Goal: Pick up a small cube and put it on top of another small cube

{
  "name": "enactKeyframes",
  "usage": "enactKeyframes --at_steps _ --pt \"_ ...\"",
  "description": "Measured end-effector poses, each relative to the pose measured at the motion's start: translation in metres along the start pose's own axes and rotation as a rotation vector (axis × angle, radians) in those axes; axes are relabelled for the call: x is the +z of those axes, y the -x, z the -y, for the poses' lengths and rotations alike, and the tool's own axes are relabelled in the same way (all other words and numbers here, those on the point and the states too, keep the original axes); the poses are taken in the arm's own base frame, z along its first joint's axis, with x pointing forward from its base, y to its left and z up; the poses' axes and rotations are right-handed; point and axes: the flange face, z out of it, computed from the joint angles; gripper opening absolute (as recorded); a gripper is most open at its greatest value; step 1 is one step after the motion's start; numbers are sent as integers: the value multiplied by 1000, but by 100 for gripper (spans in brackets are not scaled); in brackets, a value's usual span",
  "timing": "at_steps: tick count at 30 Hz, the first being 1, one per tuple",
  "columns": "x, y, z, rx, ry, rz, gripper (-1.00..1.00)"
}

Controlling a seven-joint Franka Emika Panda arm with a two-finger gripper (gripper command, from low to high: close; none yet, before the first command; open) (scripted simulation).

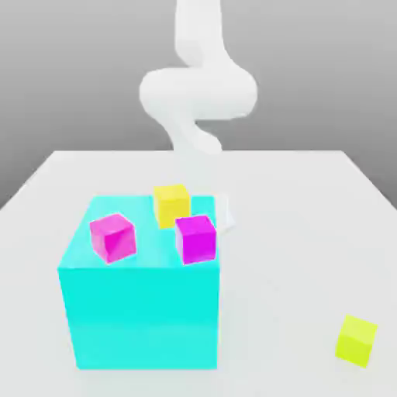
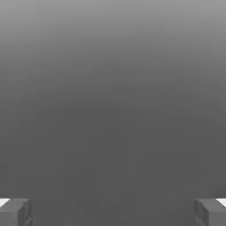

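The small cube (image 1: 357, 340), plain lime, rests on the white table (image 1: 295, 233) near the front at the exterior view's right, with nothing touching it. In the hand view my gripper (image 2: 113, 212) is open: its two grey fingertips (image 2: 15, 212) stand far apart against a plain grey background, with nothing between them. The white arm (image 1: 198, 93) curls upward behind the table's middle, well away from the lime cube.
A big cyan cube (image 1: 139, 295) stands at the front on the exterior view's left. On its top sit two magenta small cubes (image 1: 113, 237) (image 1: 195, 239) and a golden-yellow small cube (image 1: 171, 205). Bare table lies between it and the lime cube.
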Motion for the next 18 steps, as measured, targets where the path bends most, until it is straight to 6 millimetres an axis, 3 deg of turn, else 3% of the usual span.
enactKeyframes --at_steps 4,9,14,18 --pt "79 30 20 -135 47 110 0" --pt "169 86 36 -304 94 244 0" --pt "247 158 38 -478 133 379 0" --pt "299 229 32 -628 154 492 0"
